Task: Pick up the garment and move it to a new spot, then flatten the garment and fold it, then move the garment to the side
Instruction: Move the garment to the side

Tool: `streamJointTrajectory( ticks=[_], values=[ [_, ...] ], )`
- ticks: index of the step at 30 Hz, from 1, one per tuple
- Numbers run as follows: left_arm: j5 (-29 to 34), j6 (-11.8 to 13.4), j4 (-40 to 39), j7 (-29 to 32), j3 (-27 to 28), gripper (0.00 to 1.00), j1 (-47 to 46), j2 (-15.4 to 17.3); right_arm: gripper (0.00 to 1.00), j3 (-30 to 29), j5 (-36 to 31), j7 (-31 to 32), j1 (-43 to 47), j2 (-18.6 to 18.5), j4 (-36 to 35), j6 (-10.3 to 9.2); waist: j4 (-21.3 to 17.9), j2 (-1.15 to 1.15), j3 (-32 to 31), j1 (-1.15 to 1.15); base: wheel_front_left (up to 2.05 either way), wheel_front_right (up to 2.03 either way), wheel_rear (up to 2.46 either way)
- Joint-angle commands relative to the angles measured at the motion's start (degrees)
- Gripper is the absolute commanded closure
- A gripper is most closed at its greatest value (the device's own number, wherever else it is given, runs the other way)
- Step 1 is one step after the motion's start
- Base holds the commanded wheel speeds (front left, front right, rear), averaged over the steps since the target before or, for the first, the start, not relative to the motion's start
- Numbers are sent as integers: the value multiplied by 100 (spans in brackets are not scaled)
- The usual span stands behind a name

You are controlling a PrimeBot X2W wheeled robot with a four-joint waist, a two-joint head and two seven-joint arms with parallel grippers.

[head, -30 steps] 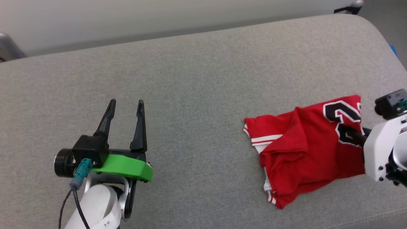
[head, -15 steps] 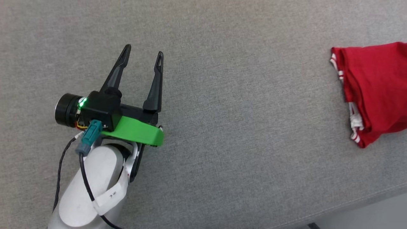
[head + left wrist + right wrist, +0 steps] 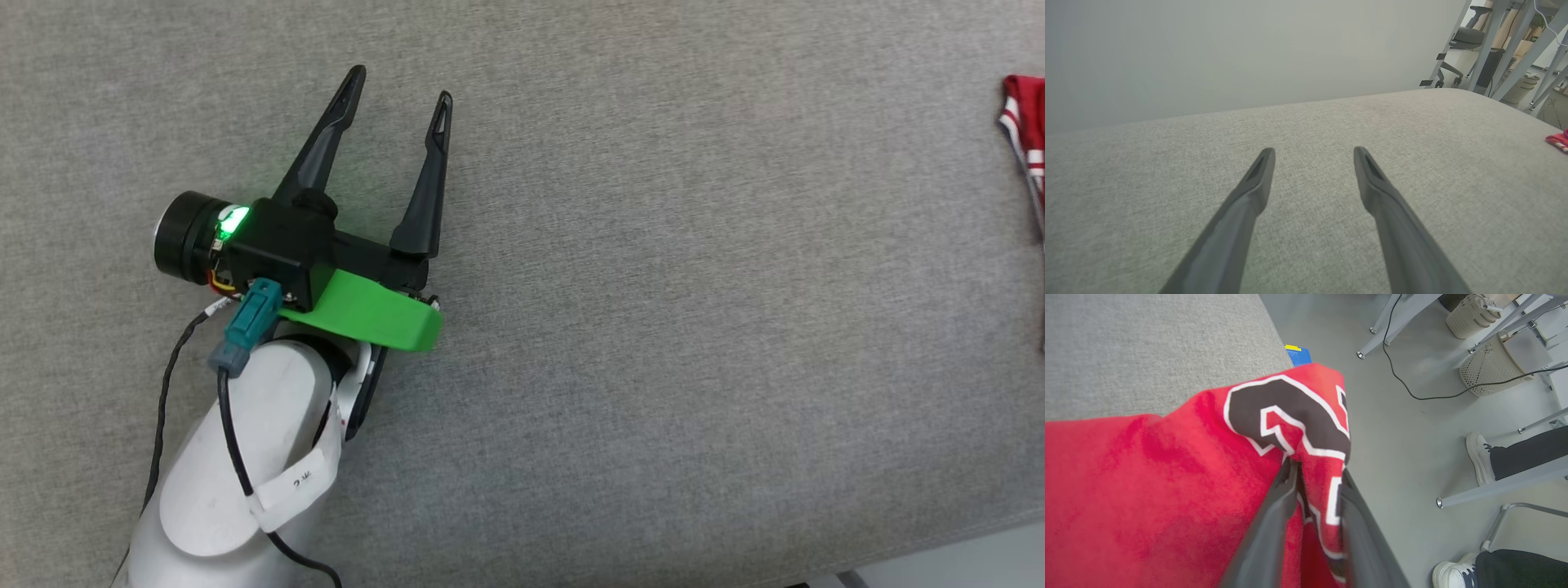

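Observation:
The garment is red with a black, white-edged number print. In the right wrist view my right gripper is opening with a fold of it still between its fingers, low near the right end of the grey cushion. A striped corner of the garment shows at the right edge of the head view, and a red tip of the garment at the right edge of the left wrist view. My left gripper stands open over bare cushion, far left of the garment, nothing between its fingers.
Beyond the cushion's right end is grey floor with a person's white shoes and dark trouser legs, metal frame legs, a black cable and pale mesh baskets. A blue object lies by the cushion's corner.
The head camera has swung left and down, so the garment has slid to the right edge and the right gripper has left the head view. The left gripper stays open.

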Motion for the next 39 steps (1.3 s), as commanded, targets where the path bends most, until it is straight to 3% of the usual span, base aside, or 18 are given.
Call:
streamJointTrajectory(
  ticks=[1, 10, 16, 26, 39],
  values=[
    [51, -13, -3, -16, -9, 0, -119, -5, 0, -157, -184, -168, -141, 31, 181, -5, 115, 0, 84, -1, 0, 0, 0],
    [-67, -29, 187, -116, -21, 0, -36, -23, 0, -1268, -1302, -978, -328, 203, 837, -5, 178, 0, -285, -1, 0, 0, 0],
    [-211, -27, 459, -276, -32, 0, 224, -128, 0, -1681, -1591, -1428, -171, 396, 915, -5, 260, 0, -901, -1, 0, 0, 0],
    [-497, 98, 764, -432, 110, 0, 1049, -305, 0, -1097, -1006, -1804, 802, 1180, 410, -5, 467, 0, -2006, -1, 0, 0, 0],
    [-633, 256, 880, -468, 423, 0, 1921, -497, 0, 202, 94, -1804, 2628, 2150, -1391, -5, 1000, 0, -2935, -1, 0, 0, 0]
  ],
)
